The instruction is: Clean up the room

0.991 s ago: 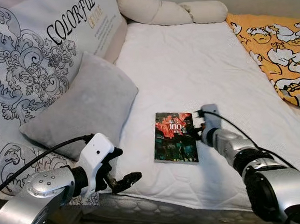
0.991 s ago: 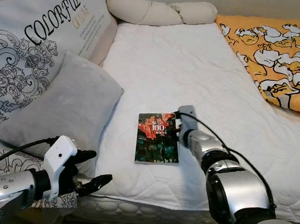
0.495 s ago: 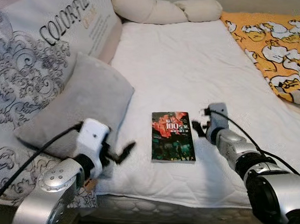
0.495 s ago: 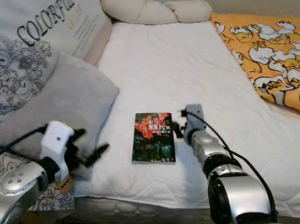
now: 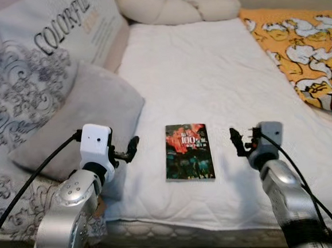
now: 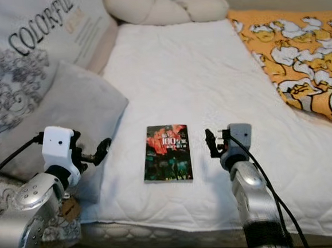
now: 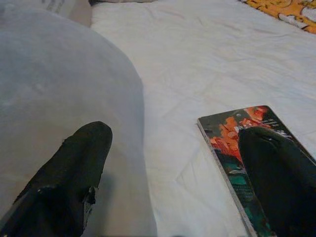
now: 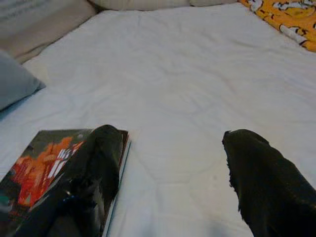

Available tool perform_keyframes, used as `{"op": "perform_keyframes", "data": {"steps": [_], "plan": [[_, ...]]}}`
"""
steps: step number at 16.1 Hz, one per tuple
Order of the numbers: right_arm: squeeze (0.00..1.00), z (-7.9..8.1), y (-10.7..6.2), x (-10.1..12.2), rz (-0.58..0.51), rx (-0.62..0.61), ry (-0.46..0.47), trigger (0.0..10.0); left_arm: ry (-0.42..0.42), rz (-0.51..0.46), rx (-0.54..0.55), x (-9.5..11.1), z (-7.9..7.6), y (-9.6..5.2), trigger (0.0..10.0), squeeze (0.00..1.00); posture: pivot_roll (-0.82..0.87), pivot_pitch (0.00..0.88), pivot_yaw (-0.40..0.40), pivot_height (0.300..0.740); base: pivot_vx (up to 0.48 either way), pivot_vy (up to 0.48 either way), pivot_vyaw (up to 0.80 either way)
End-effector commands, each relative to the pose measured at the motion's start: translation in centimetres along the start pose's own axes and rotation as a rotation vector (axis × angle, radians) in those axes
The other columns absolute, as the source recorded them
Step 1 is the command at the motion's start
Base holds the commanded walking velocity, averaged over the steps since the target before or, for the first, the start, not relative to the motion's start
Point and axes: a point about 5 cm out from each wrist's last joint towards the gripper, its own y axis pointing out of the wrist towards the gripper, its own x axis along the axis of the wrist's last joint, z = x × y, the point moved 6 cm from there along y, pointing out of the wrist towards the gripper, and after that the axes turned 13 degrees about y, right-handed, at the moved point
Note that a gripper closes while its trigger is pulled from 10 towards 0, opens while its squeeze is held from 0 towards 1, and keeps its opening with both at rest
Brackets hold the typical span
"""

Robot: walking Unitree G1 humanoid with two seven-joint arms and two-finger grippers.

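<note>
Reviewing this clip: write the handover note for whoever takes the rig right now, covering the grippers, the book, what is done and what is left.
Left gripper: open, empty, over the bed's near edge between the grey pillow and the book.
Right gripper: open, empty, just to the book's right, apart from it.
Book: lies flat, cover up, on the white mattress near the front edge, between the two grippers, touched by neither.
Done: nothing picked up yet.
Left: grasp the book and take it off the bed. The orange blanket at the right may also need tidying.

glossy paper book (image 5: pixel 189 152), quilted cloth mattress (image 5: pixel 207 69)
</note>
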Motion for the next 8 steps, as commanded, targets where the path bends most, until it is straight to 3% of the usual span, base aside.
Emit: {"op": "perform_keyframes", "data": {"steps": [1,2,5,8], "plan": [[0.0,0.5,-0.2,0.1,0.005,0.018,-0.002,10.0,0.007,0.008,0.028,-0.3,0.5,0.0,10.0,0.0,-0.06,0.0,0.012,0.74,0.0,-0.322,0.0],[1.0,0.9,-0.8,0.9,-0.04,0.02,-0.093,10.0,0.013,0.014,0.059,-0.6,1.0,-0.1,10.0,0.0,-0.05,0.0,0.006,0.74,0.0,-0.341,0.0],[1.0,1.8,-1.4,2.6,-0.112,0.04,-0.129,10.0,0.015,0.022,0.092,-1.0,1.5,-0.3,10.0,0.0,-0.04,0.0,-0.015,0.74,0.0,-0.341,0.0],[1.0,2.6,-1.5,2.7,-0.093,0.037,-0.016,10.0,0.024,0.03,0.142,-1.6,2.1,-0.9,10.0,0.0,0.0,0.0,-0.048,0.74,0.0,-0.341,0.0]]}}
